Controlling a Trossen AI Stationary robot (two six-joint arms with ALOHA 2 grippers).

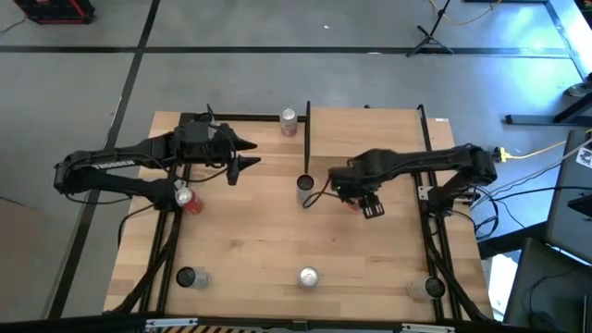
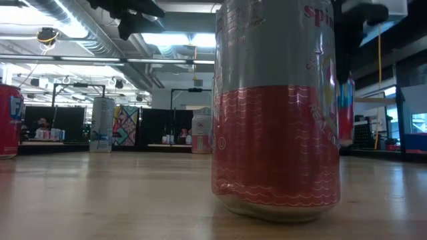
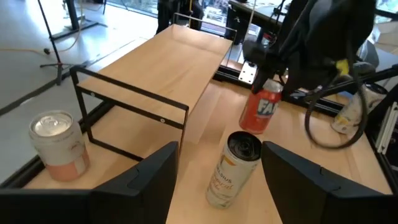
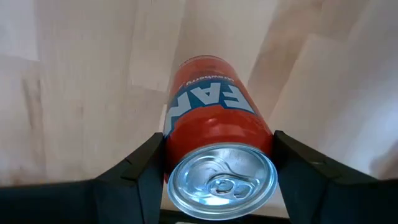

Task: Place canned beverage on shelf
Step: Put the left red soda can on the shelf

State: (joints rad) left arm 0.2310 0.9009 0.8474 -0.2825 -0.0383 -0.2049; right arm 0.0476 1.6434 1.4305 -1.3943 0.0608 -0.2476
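R gripper point(image 4: 214, 168) clamped on red can point(image 4: 214, 124), lifted near shelf point(image 1: 370, 125). L gripper point(image 3: 217, 180) jaws wide, empty, facing white can point(image 3: 235, 168). Step: carry. Next: lower can upright onto table in front of shelf, release.

the shelf point(image 1: 370, 129) stands on the far right part of the table point(image 1: 259, 231). one can point(image 1: 289, 118) stands at the far edge, just left of the shelf. another can point(image 1: 304, 186) stands near the middle, by the shelf's near left corner. the right gripper point(image 1: 363, 204) is just right of it, with a can point(image 4: 214, 149) between its fingers. three cans point(image 1: 308, 276) stand along the near edge. the left gripper point(image 1: 248, 153) is over the far left part.
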